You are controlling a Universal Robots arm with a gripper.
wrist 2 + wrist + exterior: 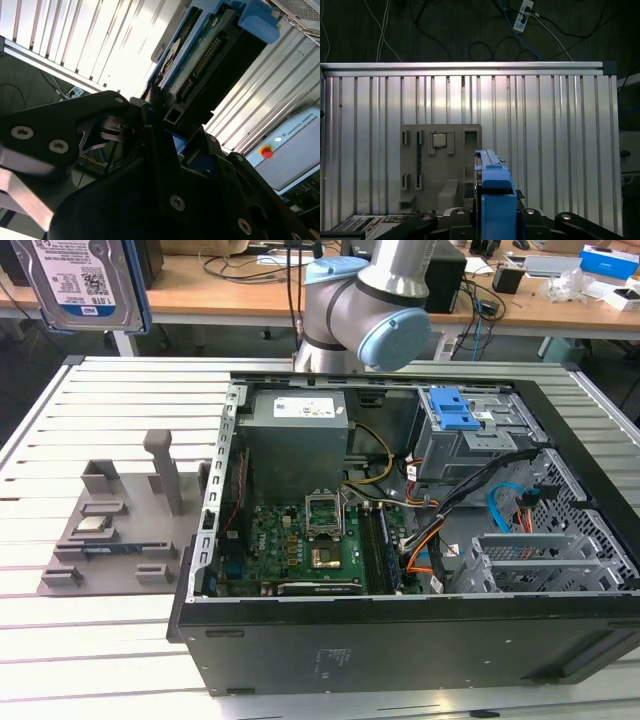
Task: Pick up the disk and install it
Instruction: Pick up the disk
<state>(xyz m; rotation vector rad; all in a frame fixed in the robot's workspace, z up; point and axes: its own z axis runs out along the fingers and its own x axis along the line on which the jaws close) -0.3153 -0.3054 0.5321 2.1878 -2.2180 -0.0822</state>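
**Ana:** Where is the disk (85, 280)?

**Ben:** Up in the air, in the top corner on the exterior view's left. It is well apart from the case (400, 640). The picture's edge cuts off its top, so I just see the label and a bit of blue frame.

**Ana:** What holds it?

**Ben:** The gripper (169, 125). In the second wrist view its black fingers (157, 150) sit on both sides of one end of the disk (210, 55). It is clamped on it.

**Ana:** Can you see where they touch?

**Ben:** Not well. The black parts hide that spot.

**Ana:** And in the first wrist view?

**Ben:** The disk (495, 195) is edge on, like a blue strip. Its near end is cut off. Under it is the table (560, 150). Beside it is a grey tray (440, 170) with a small chip (439, 140) on it.

**Ana:** And the arm (370, 300)?

**Ben:** In the exterior view it stands behind the case. Its upper part is cut off too.
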